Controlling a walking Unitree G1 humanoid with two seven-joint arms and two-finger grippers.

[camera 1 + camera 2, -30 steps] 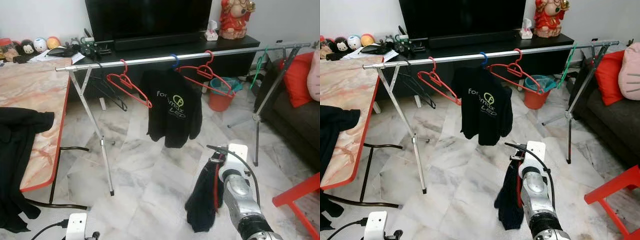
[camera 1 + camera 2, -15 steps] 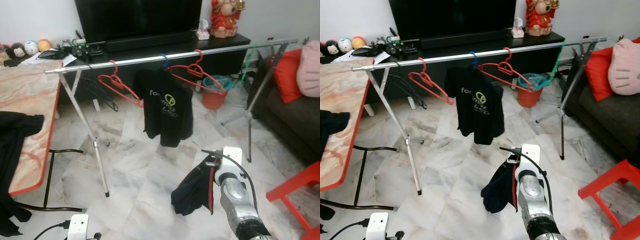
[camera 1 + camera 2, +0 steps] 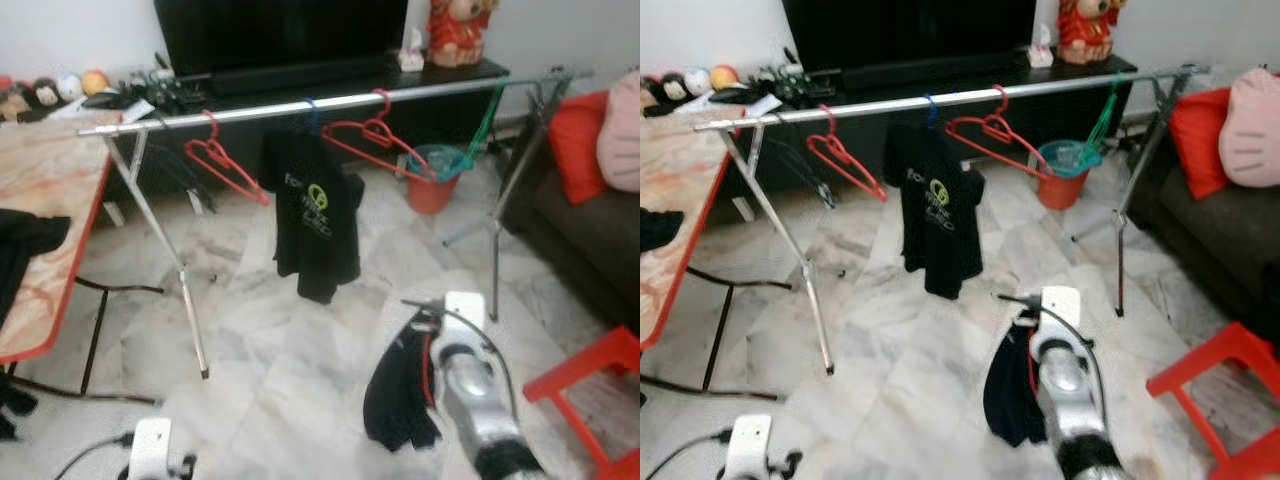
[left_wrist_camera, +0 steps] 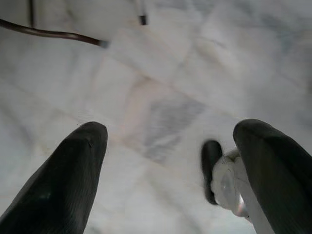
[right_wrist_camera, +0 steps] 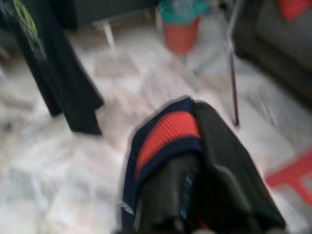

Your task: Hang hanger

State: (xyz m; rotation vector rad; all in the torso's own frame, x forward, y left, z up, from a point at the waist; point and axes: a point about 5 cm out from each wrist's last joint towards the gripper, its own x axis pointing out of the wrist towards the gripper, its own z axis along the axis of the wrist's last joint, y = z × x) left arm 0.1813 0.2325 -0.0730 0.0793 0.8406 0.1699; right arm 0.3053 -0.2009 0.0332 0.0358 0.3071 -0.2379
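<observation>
At nine o'clock the counter (image 3: pixel 60 200) with its red edge carries a dark cloth, and the left claw (image 4: pixel 170 170) hangs idle low over the marble floor (image 3: pixel 270 350), its two fingers well apart. The rail (image 3: pixel 330 100) runs across from ten to two o'clock, holding an empty red hanger (image 3: pixel 225 165), a hung black shirt (image 3: pixel 312 215) and a second red hanger (image 3: pixel 380 140). At five o'clock the right claw (image 5: pixel 195 195) is clamped on the dark garment (image 3: pixel 400 390), gripping its red-striped fabric, with no hanger in it. To hang it well, I would raise it above rail height, then drape it over bare rail toward one o'clock, between the second hanger and the green hanger (image 3: pixel 490 115). Room is tight there: the rack leg (image 3: pixel 495 250), the sofa (image 3: pixel 580 220) and the red stool (image 3: pixel 590 380) crowd three to four o'clock.
</observation>
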